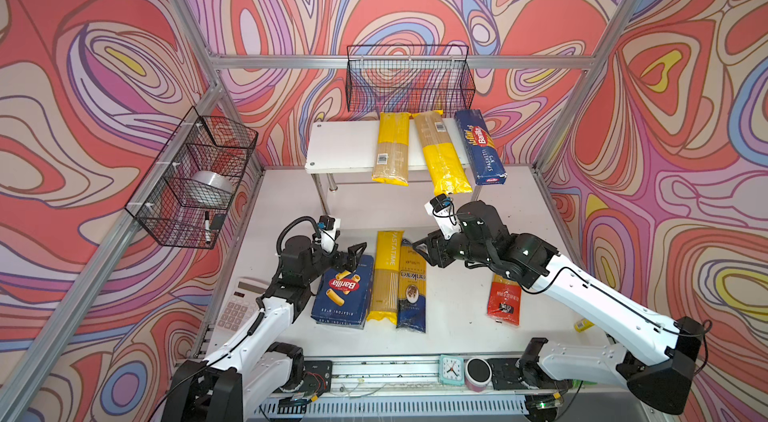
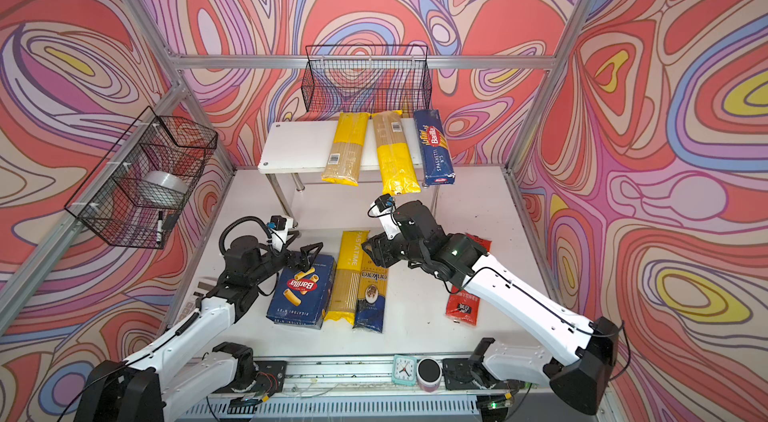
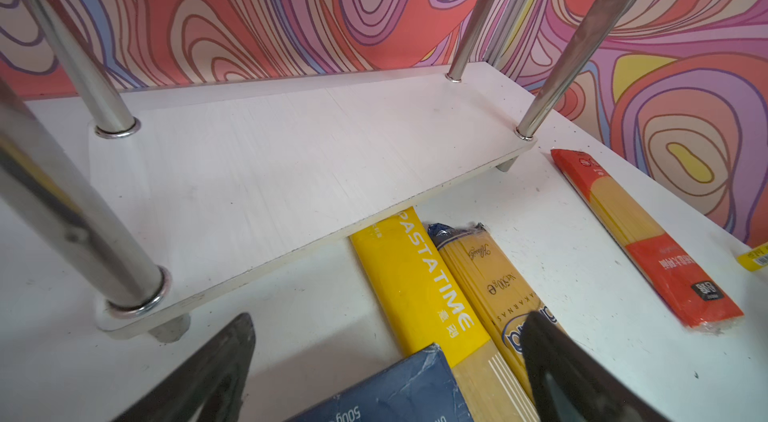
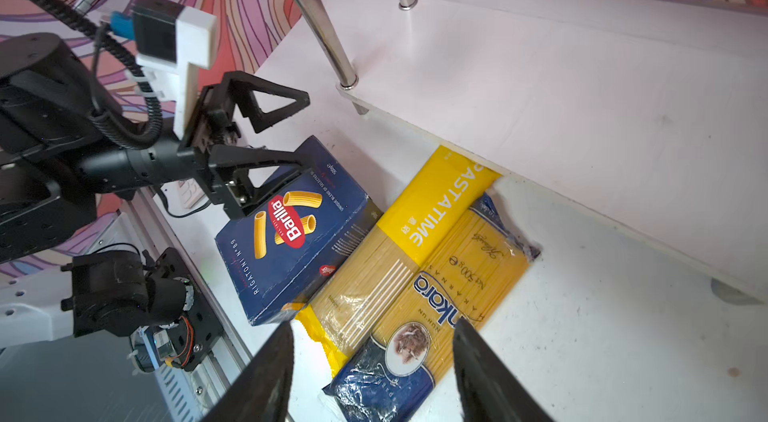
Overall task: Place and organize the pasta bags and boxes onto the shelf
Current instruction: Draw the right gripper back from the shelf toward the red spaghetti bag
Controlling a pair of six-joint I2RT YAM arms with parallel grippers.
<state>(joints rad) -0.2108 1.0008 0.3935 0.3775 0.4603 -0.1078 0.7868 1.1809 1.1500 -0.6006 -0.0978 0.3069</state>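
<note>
Front rail: small clock (image 1: 451, 369) and a round pot (image 1: 478, 374) beside it.

On the table, 3 items lie side by side, touching: wide blue rigatoni box (image 1: 343, 293) on the left, yellow PASTATIME bag (image 1: 384, 278) in the middle, dark blue bag (image 1: 412, 295) on the right. The red bag (image 1: 504, 301) lies well apart to the right, partly under the R arm.

L gripper (image 1: 356, 258) is at the far end of the rigatoni box, fingers spread w/ nothing btwn them; the lower finger is right at the box's top edge, contact unclear. R gripper (image 1: 419, 249) hangs over the far end of the dark blue bag, fingers spread, empty.

In the wrist views the far end of the PASTATIME bag is tucked under the front edge of the shelf's lower board (image 3: 291, 158).

At the back is the shelf (image 1: 345, 146). Its top board holds, left to right, a yellow bag (image 1: 391, 148), a 2nd yellow bag (image 1: 440, 154) and the narrow spaghetti box (image 1: 480, 146), all lengthwise w/ near ends overhanging the front edge.
</note>
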